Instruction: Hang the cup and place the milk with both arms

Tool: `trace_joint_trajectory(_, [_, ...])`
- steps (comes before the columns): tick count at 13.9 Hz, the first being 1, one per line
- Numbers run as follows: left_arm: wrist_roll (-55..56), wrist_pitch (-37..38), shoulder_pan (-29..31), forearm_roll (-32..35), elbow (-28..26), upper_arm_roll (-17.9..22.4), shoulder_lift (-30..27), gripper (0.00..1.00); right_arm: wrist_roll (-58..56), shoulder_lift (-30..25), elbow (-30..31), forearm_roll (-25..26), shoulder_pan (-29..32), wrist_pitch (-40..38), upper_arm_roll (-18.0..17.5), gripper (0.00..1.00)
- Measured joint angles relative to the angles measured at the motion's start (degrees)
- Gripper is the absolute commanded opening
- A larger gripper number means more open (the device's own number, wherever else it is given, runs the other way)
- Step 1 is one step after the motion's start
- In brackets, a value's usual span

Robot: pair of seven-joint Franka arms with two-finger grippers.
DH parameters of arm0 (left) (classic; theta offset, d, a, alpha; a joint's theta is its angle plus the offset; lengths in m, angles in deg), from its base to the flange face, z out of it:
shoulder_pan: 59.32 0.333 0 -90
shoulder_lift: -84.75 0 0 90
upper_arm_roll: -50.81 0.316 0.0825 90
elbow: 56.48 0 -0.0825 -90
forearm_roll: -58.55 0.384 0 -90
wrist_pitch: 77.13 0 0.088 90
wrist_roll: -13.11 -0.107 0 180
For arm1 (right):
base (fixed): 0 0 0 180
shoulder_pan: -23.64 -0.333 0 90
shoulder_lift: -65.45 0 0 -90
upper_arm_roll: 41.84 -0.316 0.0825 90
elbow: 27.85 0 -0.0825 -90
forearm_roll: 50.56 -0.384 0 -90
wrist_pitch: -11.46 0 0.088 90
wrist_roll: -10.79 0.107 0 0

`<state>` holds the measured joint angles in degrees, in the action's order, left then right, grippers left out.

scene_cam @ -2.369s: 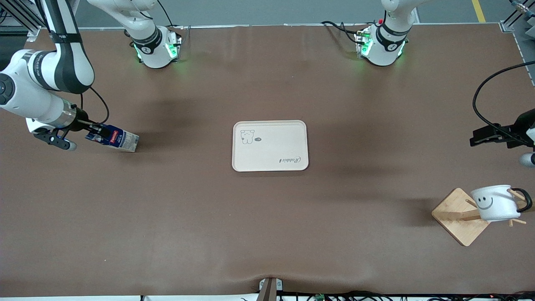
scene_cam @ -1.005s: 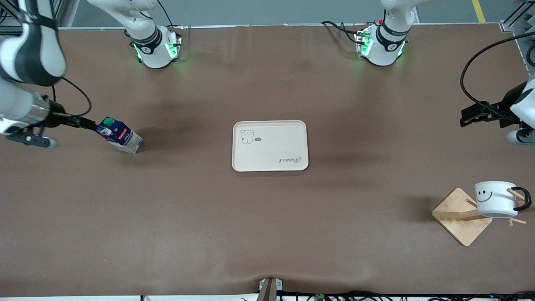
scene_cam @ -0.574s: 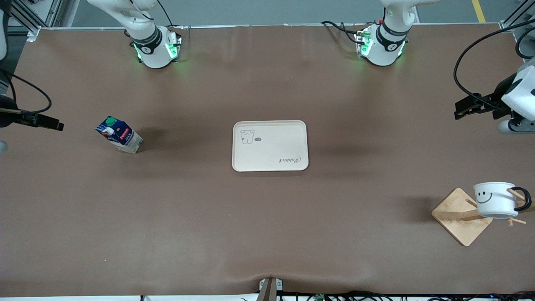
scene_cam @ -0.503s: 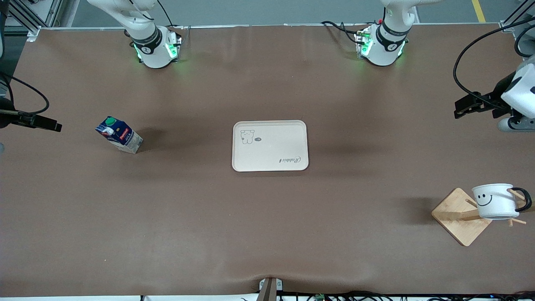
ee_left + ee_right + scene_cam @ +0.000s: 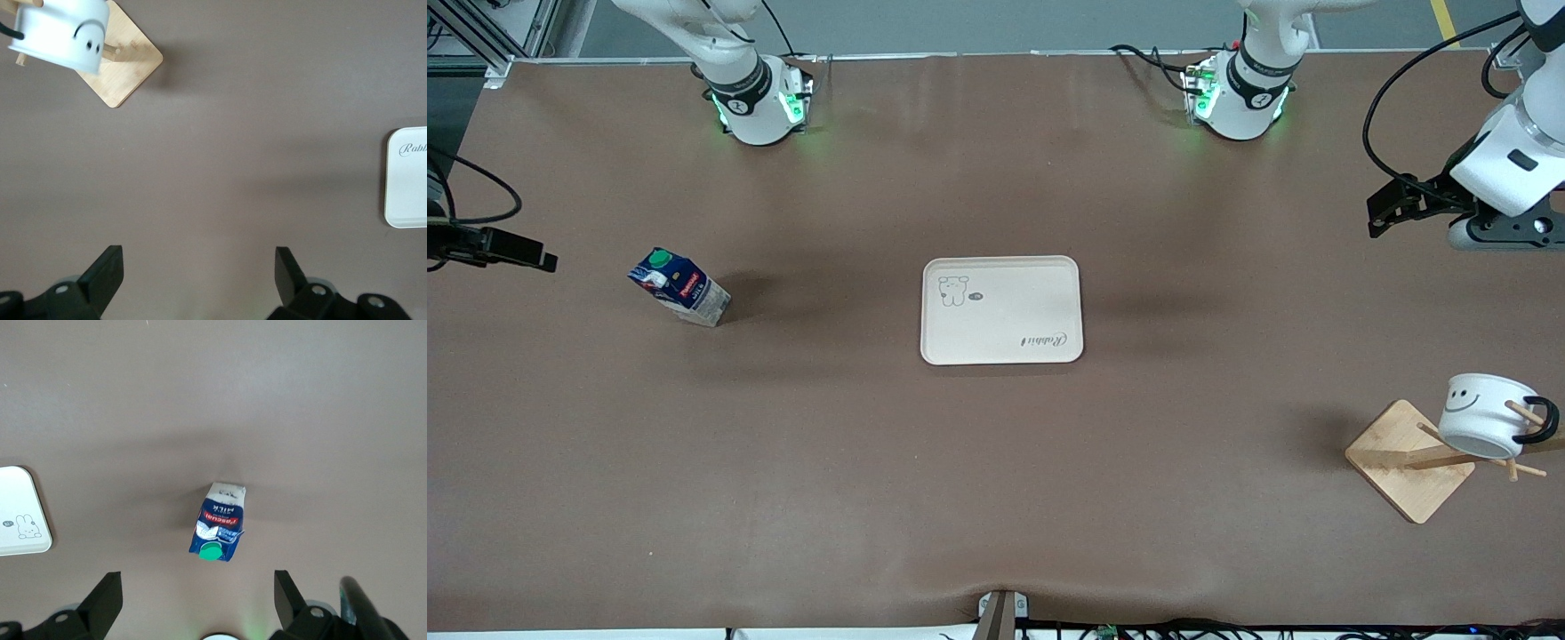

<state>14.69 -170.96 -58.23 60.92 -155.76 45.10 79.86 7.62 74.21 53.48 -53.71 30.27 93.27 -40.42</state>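
Note:
The milk (image 5: 679, 289), a dark-blue carton with a green cap, stands upright on the brown table toward the right arm's end, apart from the tray. It also shows in the right wrist view (image 5: 219, 522). My right gripper (image 5: 538, 260) is open and empty over the table's edge at that end, clear of the milk (image 5: 198, 587). The cup (image 5: 1485, 416), white with a smiley face, hangs by its black handle on a peg of the wooden rack (image 5: 1400, 458); it also shows in the left wrist view (image 5: 63, 33). My left gripper (image 5: 1378, 209) is open and empty over bare table (image 5: 198, 267).
A cream tray (image 5: 1001, 309) with a small animal print lies in the middle of the table; its edge shows in both wrist views, the left (image 5: 408, 177) and the right (image 5: 20, 513). The arms' bases, lit green, stand along the table's edge farthest from the front camera.
My right gripper let go of the milk, which now stands upright, and drew back toward the table's end. My left gripper moved up and away from the rack. The cup swung slightly on its peg.

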Motion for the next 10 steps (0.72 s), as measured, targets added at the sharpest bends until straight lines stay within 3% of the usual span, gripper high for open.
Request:
trace_joint_trajectory(5, [3.0, -0.7, -0.2, 0.0, 0.4, 0.2, -0.5, 1.00, -1.3, -2.7, -1.4, 0.0, -0.1, -6.0, -0.2, 1.00])
trace_joint_trajectory(10, [3.1, 1.1, -0.7, 0.0, 0.5, 0.2, -2.8, 1.00, -1.7, -11.0, 8.0, 0.7, -0.3, 3.1, -0.7, 1.00])
